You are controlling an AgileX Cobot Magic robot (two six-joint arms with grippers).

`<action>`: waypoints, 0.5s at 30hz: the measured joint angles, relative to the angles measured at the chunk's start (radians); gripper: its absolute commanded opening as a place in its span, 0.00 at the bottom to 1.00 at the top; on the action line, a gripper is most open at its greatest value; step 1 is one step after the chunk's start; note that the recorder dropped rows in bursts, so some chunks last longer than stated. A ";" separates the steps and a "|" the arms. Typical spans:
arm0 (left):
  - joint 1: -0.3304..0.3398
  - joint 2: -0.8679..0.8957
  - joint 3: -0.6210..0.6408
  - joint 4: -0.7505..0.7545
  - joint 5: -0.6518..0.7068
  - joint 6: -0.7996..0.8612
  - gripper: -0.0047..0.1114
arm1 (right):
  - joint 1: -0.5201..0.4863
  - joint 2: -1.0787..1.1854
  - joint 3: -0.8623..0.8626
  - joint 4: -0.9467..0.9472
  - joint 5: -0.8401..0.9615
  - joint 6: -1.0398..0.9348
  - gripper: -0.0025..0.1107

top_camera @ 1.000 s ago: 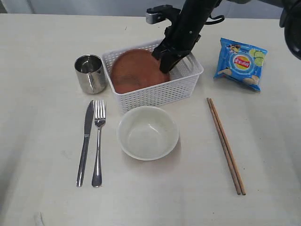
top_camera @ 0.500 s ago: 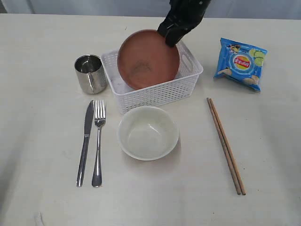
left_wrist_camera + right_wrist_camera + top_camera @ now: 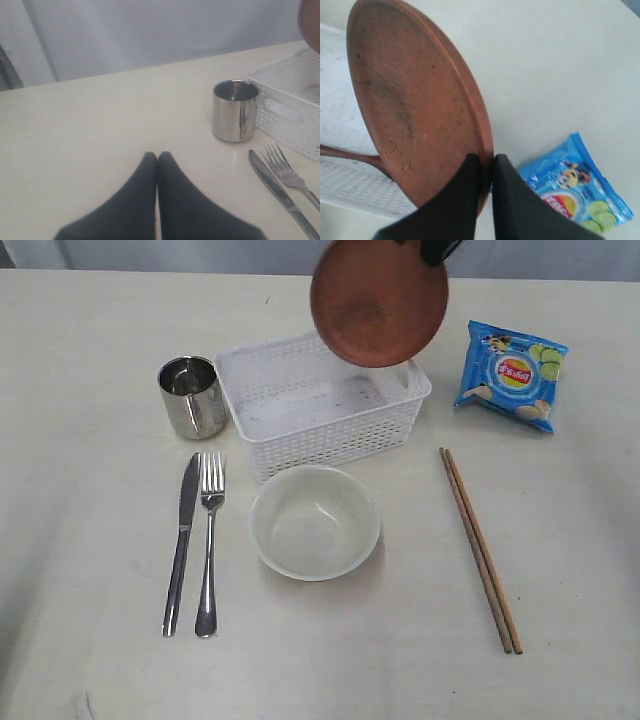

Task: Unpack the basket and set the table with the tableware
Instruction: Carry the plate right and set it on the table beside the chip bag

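My right gripper (image 3: pixel 486 159) is shut on the rim of the round brown plate (image 3: pixel 405 100). In the exterior view the plate (image 3: pixel 378 302) hangs tilted above the far right corner of the white basket (image 3: pixel 330 435); only a bit of the right gripper (image 3: pixel 438 250) shows there. A reddish-brown spoon handle (image 3: pixel 347 153) lies in the basket under the plate. My left gripper (image 3: pixel 158 156) is shut on nothing, well above the table left of the steel mug (image 3: pixel 235 110). Knife (image 3: pixel 183 535), fork (image 3: pixel 209 540), bowl (image 3: pixel 314 522) and chopsticks (image 3: pixel 480 550) lie on the table (image 3: pixel 90 330).
The blue crisp bag (image 3: pixel 512 375) lies right of the basket, and the mug (image 3: pixel 192 396) stands at the basket's left. The bowl sits just in front of the basket, between the cutlery and the chopsticks.
The right gripper has lifted the plate out of the basket, up and to the right, until it hangs clear above the rim. Nothing else has moved.
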 measured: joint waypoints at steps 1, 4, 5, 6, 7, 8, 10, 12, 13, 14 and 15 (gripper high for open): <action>0.000 0.000 0.000 0.000 0.000 0.000 0.04 | -0.022 -0.008 0.000 -0.004 0.008 0.018 0.02; 0.000 0.000 0.000 0.000 0.000 0.000 0.04 | -0.101 -0.034 0.014 -0.010 0.021 0.062 0.02; 0.000 0.000 0.000 0.000 0.000 0.000 0.04 | -0.134 -0.046 0.023 -0.012 0.023 0.076 0.02; 0.000 0.000 0.000 0.000 0.000 0.000 0.04 | -0.162 -0.058 0.034 -0.012 0.023 0.086 0.02; 0.000 0.000 0.000 0.000 0.000 0.000 0.04 | -0.199 -0.070 0.052 -0.014 0.023 0.098 0.02; 0.000 0.000 0.000 0.000 0.000 0.000 0.04 | -0.238 -0.083 0.075 -0.014 0.023 0.109 0.02; 0.000 0.000 0.000 0.000 0.000 0.000 0.04 | -0.319 -0.107 0.126 -0.014 0.004 0.137 0.02; 0.000 0.000 0.000 0.000 0.000 0.000 0.04 | -0.396 -0.125 0.181 -0.016 -0.019 0.160 0.02; 0.000 0.000 0.000 0.000 0.000 0.000 0.04 | -0.439 -0.131 0.216 -0.018 -0.027 0.172 0.02; 0.000 0.000 0.000 0.000 0.000 0.000 0.04 | -0.483 -0.136 0.244 -0.018 -0.037 0.186 0.02; 0.000 0.000 0.000 0.000 0.000 0.000 0.04 | -0.528 -0.137 0.270 -0.018 -0.043 0.199 0.02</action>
